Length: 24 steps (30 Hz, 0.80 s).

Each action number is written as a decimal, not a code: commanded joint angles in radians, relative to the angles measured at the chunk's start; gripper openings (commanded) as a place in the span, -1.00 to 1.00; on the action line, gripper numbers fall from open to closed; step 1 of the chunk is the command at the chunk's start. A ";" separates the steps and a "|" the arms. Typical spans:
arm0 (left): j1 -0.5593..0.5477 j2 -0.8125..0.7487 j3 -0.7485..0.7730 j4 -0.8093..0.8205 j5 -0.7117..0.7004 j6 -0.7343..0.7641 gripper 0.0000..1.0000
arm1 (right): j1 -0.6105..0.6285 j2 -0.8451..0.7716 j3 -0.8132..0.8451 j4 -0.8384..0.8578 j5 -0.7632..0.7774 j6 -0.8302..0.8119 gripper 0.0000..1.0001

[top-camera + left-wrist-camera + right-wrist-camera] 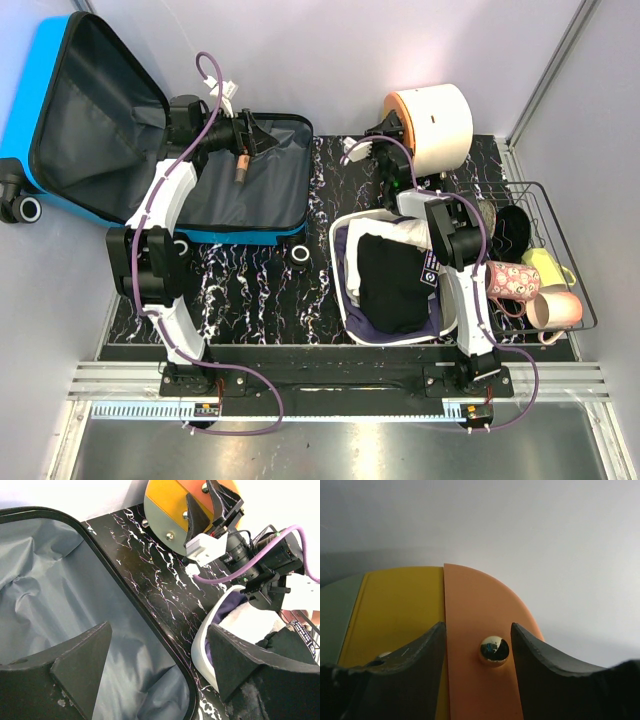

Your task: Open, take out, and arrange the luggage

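The luggage (pixel 60 60), a bright blue hard-shell suitcase, lies open at the far left. Its lid leans on the wall and its base half (pixel 255 195) lies flat, showing dark grey lining (pixel 60 595). My left gripper (pixel 262 135) hovers over the base half, open and empty; in the left wrist view (pixel 159 630) its jaws straddle the suitcase's zip edge. My right gripper (pixel 385 125) is at the flat face of a round cream drum-shaped case (pixel 435 125). Its jaws (pixel 477 630) stand open on either side of a gold knob (pixel 494 650), with a gap on both sides.
A white basin (pixel 340 290) holding black clothing (pixel 390 280) and white and purple cloth stands at the middle. A wire basket (pixel 575 290) at the right holds a pink mug (pixel 512 282), a yellow mug (pixel 545 265), a peach mug (pixel 555 310) and a black bowl (pixel 512 228). Walls close in behind.
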 commanded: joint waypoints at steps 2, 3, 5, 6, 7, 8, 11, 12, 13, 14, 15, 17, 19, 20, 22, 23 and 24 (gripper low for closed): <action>0.009 0.012 0.050 0.032 0.031 0.005 0.63 | -0.007 0.021 0.103 0.033 0.022 0.016 0.19; 0.010 0.013 0.052 0.035 0.032 0.004 0.63 | -0.007 0.023 0.107 0.031 0.023 0.019 0.18; 0.010 0.015 0.052 0.039 0.032 0.002 0.63 | -0.007 0.021 0.107 0.028 0.023 0.019 0.13; 0.010 0.018 0.053 0.042 0.034 0.001 0.63 | -0.008 0.023 0.104 0.029 0.022 0.019 0.08; 0.012 0.019 0.057 0.042 0.034 -0.001 0.63 | -0.011 0.021 0.102 0.025 0.022 0.019 -0.04; 0.012 0.021 0.058 0.042 0.034 -0.001 0.63 | -0.010 0.021 0.101 0.025 0.023 0.021 -0.11; 0.013 0.024 0.063 0.044 0.035 0.001 0.63 | -0.010 0.023 0.093 0.031 0.020 0.021 -0.43; 0.015 0.024 0.064 0.042 0.037 0.002 0.63 | -0.010 0.021 0.091 0.033 0.015 0.021 -0.49; 0.015 0.024 0.063 0.041 0.035 0.002 0.63 | -0.010 0.021 0.088 0.040 0.011 0.018 -0.55; 0.017 0.024 0.064 0.041 0.038 0.002 0.63 | -0.010 0.020 0.085 0.040 0.008 0.016 -0.59; 0.017 0.024 0.064 0.039 0.038 0.004 0.63 | -0.007 0.021 0.084 0.040 0.002 0.016 -0.62; 0.017 0.024 0.064 0.039 0.038 0.005 0.62 | -0.002 0.021 0.082 0.039 -0.004 0.015 -0.68; 0.018 0.024 0.064 0.045 0.034 0.002 0.63 | 0.012 0.020 0.082 0.034 -0.008 0.016 -0.74; 0.018 0.026 0.064 0.048 0.034 -0.001 0.63 | 0.018 0.020 0.082 0.034 -0.009 0.016 -0.75; 0.018 0.026 0.064 0.056 0.034 -0.006 0.62 | 0.036 0.024 0.079 0.039 -0.015 0.016 -0.77; 0.018 0.024 0.064 0.056 0.032 -0.007 0.62 | 0.041 0.024 0.081 0.040 -0.017 0.015 -0.76; 0.018 0.024 0.063 0.058 0.031 -0.007 0.62 | 0.049 0.029 0.081 0.040 -0.017 0.015 -0.76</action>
